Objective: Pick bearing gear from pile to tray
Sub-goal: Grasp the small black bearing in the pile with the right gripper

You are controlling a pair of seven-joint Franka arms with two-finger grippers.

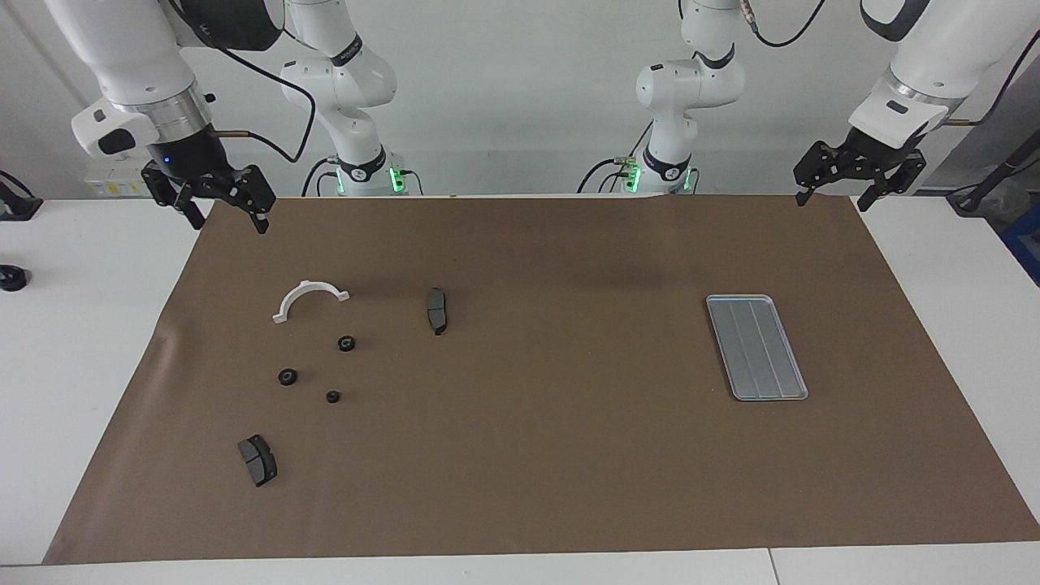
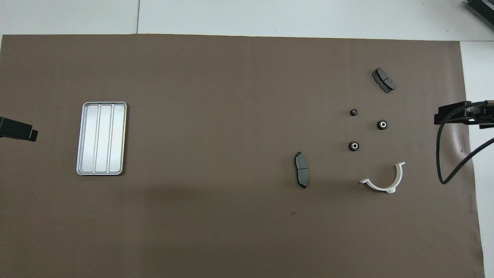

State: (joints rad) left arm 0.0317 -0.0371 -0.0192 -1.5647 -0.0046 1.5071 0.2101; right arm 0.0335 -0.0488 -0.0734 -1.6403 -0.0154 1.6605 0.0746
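The pile lies scattered toward the right arm's end of the brown mat. It holds three black round bearing gears [image 1: 346,344] [image 1: 287,377] [image 1: 332,396], seen from overhead as [image 2: 354,146] [image 2: 382,124] [image 2: 353,112]. With them lie two dark grey brake pads [image 1: 437,310] [image 1: 257,459] and a white half-ring bracket [image 1: 309,298]. The silver ridged tray [image 1: 756,347] [image 2: 101,138] sits empty toward the left arm's end. My right gripper [image 1: 229,221] hangs open and empty over the middle of the mat's right edge. My left gripper [image 1: 833,201] hangs open and empty over the middle of the mat's left edge.
The brown mat [image 1: 569,455] covers most of the white table. A black cable [image 2: 444,154] droops from the right arm over the mat's edge. A small black object [image 1: 12,278] sits on the bare table at the right arm's end.
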